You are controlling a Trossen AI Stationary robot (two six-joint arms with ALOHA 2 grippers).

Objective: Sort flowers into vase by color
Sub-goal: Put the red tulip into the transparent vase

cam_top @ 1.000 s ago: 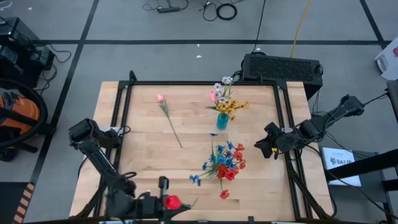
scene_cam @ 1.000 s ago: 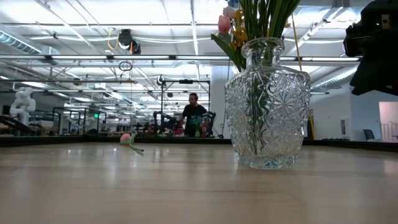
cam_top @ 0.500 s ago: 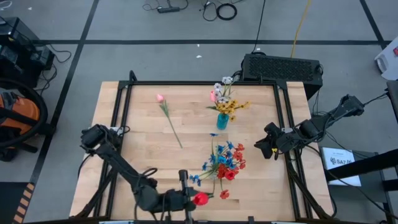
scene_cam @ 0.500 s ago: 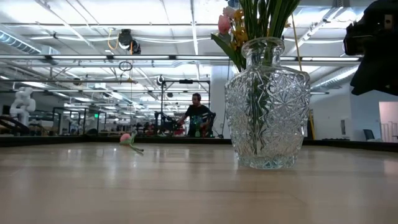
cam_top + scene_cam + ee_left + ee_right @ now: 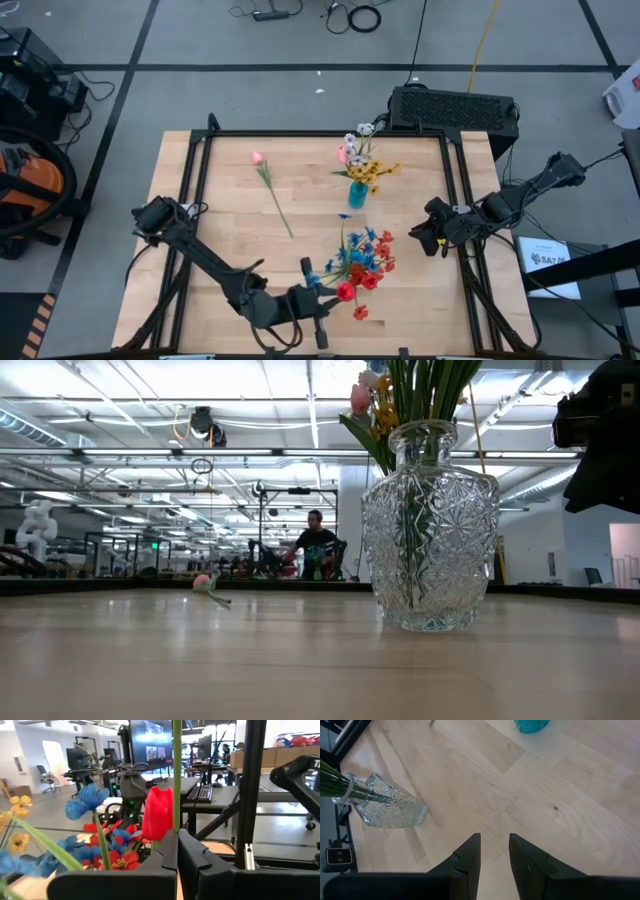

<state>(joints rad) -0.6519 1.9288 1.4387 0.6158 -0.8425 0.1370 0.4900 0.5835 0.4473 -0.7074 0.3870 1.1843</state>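
Observation:
My left gripper (image 5: 322, 299) is near the table's near edge, shut on a red tulip (image 5: 346, 292), right beside the clear glass vase (image 5: 352, 270) of red and blue flowers. In the left wrist view another red bloom (image 5: 157, 815) sits just past the fingertips, with blue and red blooms (image 5: 107, 852) behind it. A small blue vase (image 5: 357, 195) holds yellow, white and pink flowers. A pink tulip (image 5: 258, 158) lies flat on the table. My right gripper (image 5: 494, 851) waits open at the table's right edge, above bare wood. My left gripper pinches the red tulip's green stem (image 5: 176, 822) between its two fingers, well below the bloom. The fingers reach about level from the table's left, lying across the stem. The tulip is lifted clear of the table, and its stem runs on past the fingertips.
A red bloom (image 5: 360, 312) hangs out of the bunch in the glass vase. The glass vase (image 5: 430, 530) fills the low view; the pink tulip (image 5: 205, 582) shows far behind it. A black frame rail (image 5: 200, 170) borders the table. A person stands in the room beyond.
My left gripper has moved along the near edge toward the table's right and a little toward the far edge, carrying the red tulip lifted clear up to the glass vase. It has stayed shut on the stem.

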